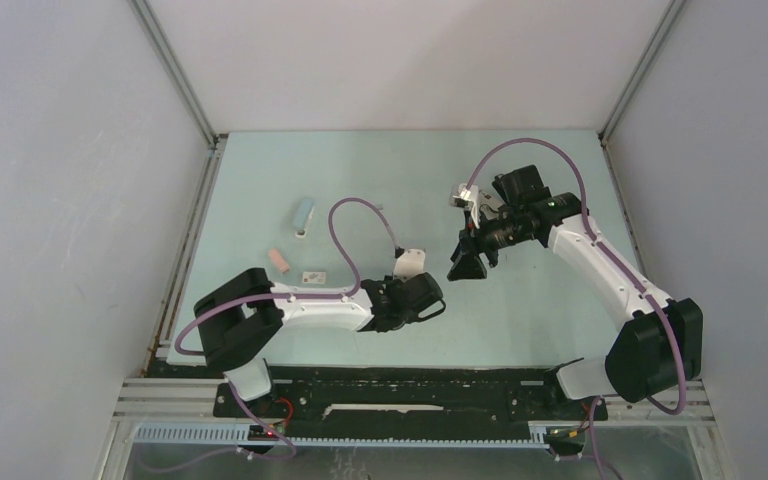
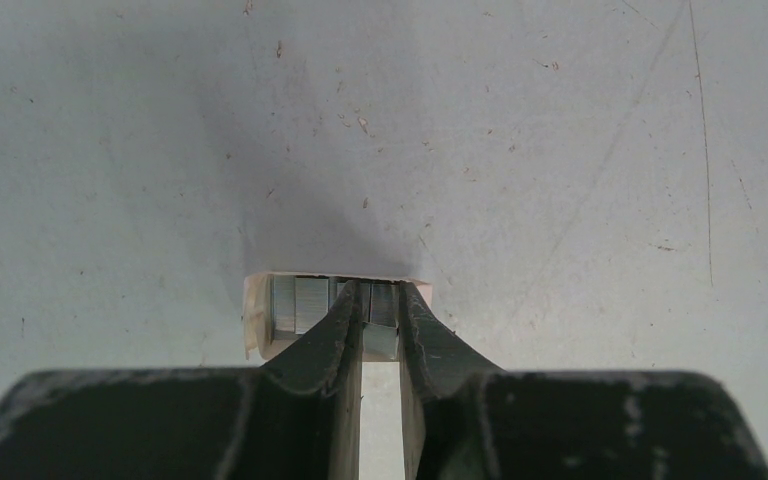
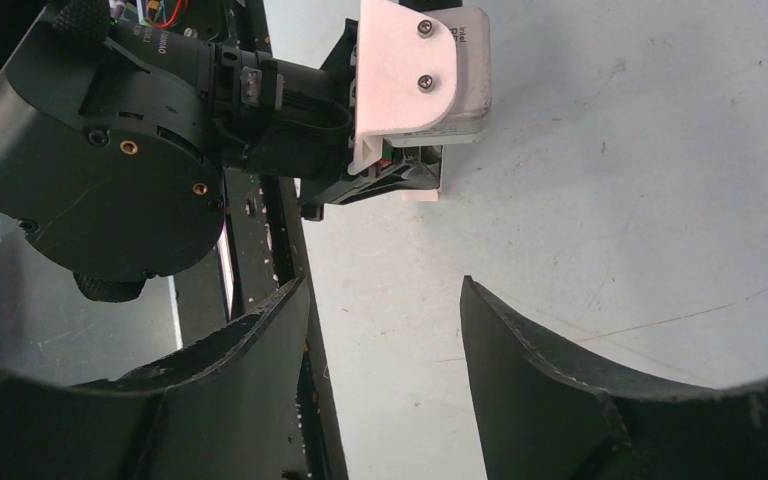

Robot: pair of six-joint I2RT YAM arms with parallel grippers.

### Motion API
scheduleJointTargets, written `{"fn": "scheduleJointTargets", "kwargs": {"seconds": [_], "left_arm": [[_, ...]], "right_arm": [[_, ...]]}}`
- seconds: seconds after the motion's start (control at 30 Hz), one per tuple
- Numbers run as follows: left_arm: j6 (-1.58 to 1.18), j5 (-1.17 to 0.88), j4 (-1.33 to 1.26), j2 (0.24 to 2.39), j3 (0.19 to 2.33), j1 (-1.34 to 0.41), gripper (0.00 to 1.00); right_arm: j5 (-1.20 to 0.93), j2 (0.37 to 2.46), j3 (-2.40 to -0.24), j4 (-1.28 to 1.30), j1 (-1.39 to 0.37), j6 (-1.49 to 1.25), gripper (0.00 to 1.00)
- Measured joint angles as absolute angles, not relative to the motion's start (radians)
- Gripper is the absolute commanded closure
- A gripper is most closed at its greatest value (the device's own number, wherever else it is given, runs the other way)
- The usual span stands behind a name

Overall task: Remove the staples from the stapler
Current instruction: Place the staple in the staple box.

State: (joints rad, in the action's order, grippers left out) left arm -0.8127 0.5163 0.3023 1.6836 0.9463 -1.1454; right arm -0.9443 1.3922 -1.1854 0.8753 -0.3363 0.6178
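L pincer (image 2: 380, 297) low, tight on staples (image 2: 310, 305); R pincer (image 3: 382, 285) agape, raised.

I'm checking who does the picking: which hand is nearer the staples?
Left. The left hand is pinched on the staples; the right hand hangs open, apart from them, touching nothing.

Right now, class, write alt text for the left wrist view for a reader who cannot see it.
Two dark jaws pinch a short silvery strip of staples at the front of a small cream holder holding more. It lies on a pale, speckled table.
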Motion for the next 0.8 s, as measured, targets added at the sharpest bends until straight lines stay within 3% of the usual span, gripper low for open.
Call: {"fn": "scheduleJointTargets", "kwargs": {"seconds": [0.33, 0.8], "left_arm": [[-0.812, 0.516, 0.31, 1.686, 0.958, -1.145, 0.74], [-0.812, 0.516, 0.326, 1.687, 0.964, -1.145, 0.73]], "right_arm": [[-0.945, 1.392, -1.185, 0.876, -0.336, 0.622, 0.34], [-0.951, 1.392, -1.185, 0.879, -0.336, 0.623, 0.34]]}}
